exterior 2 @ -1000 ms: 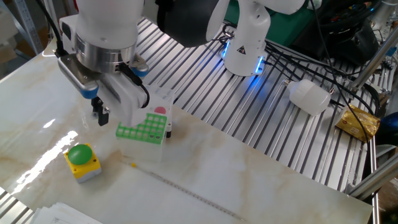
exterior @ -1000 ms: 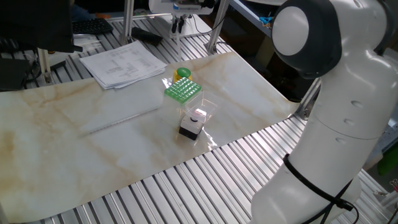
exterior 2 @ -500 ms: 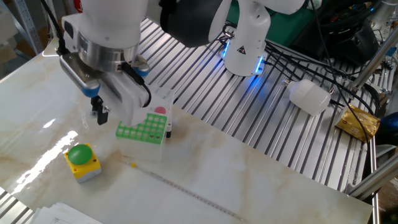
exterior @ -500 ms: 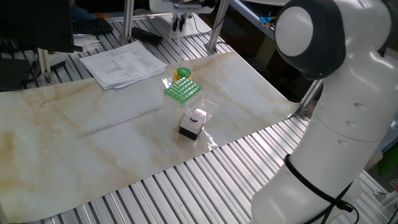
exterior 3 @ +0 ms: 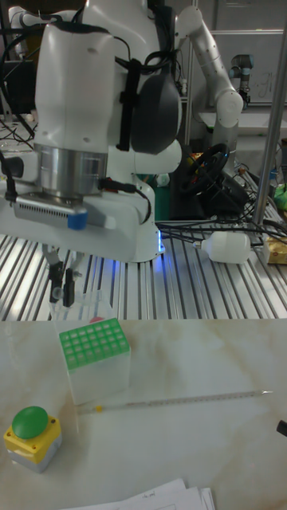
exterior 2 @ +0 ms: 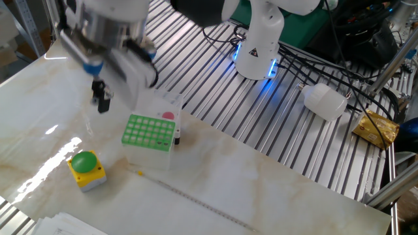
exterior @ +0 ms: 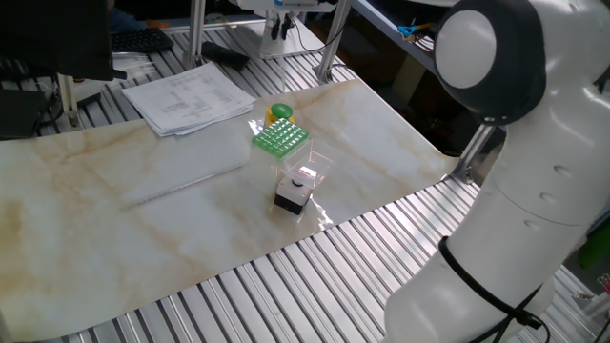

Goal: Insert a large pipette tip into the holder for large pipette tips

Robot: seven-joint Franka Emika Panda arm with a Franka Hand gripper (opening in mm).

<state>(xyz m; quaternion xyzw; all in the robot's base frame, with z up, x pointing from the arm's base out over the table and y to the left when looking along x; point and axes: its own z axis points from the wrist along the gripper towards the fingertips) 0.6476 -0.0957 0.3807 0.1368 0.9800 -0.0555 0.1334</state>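
Up went the gripper [exterior 2: 100,103] since a second earlier, lifting toward the upper left of the other fixed view, and the wrist that had covered the back of the holder for large pipette tips [exterior 2: 149,130] cleared off it, so the whole green grid showed. Nothing on the table [exterior 2: 274,189] shifted.

Plenty was hard to read. The moving wrist was smeared with blur in the other fixed view and cut off by the top edge. In one fixed view the gripper was only a tiny dark shape at the very top of the frame. The two dark fingers [exterior 3: 68,287] hung close together with a narrow gap, pointing straight down; whether they pinched anything could not be told. The large pipette tip could not be made out with any certainty. The clear case with the black-and-white box [exterior: 297,189] was mostly hidden behind the holder in the other fixed view.

The holder stood upright left of centre in that view, well below and to the right of the fingers, apart from them. A yellow box with a green button [exterior 2: 85,168] sat near it toward the lower left, and a long thin rod [exterior 3: 175,399] lay in front of the holder.
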